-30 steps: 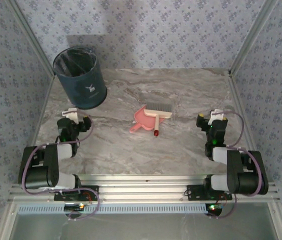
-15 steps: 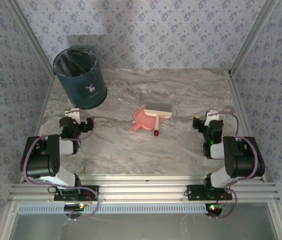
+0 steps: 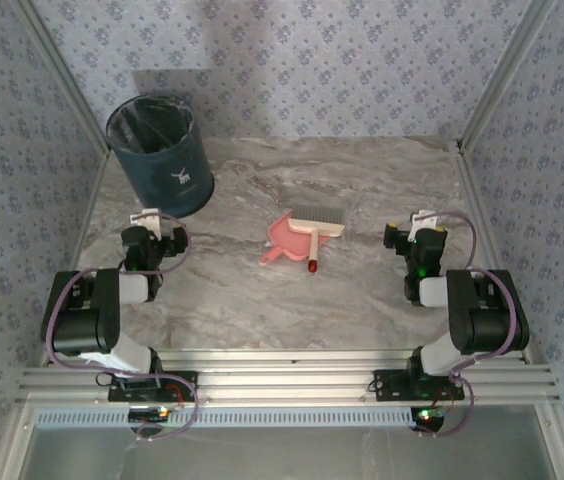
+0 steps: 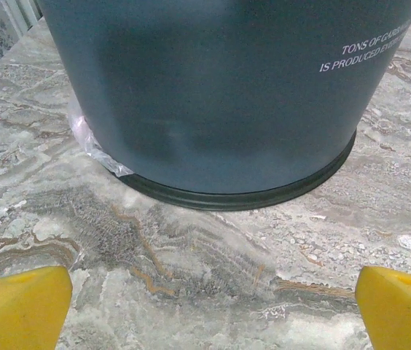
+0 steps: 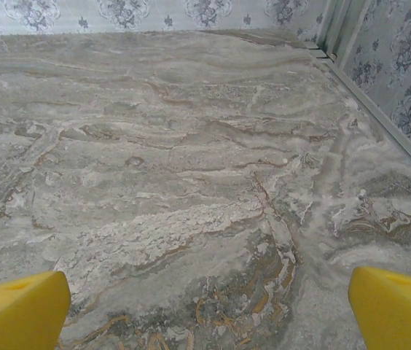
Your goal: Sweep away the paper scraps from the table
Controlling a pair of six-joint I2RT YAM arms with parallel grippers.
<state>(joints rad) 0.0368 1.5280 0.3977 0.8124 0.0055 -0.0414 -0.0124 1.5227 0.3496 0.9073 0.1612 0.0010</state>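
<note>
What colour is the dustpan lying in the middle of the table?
The dustpan is pink; the top external view shows it best.

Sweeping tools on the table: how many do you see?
2. A pink dustpan lies near the table's middle, and a brush lies just right of it, handle pointing to the near edge. Others could be hidden inside the bin.

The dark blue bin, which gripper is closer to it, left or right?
Left. The left gripper sits just in front of the bin; the right gripper is far across the table, beyond the pink dustpan.
</note>
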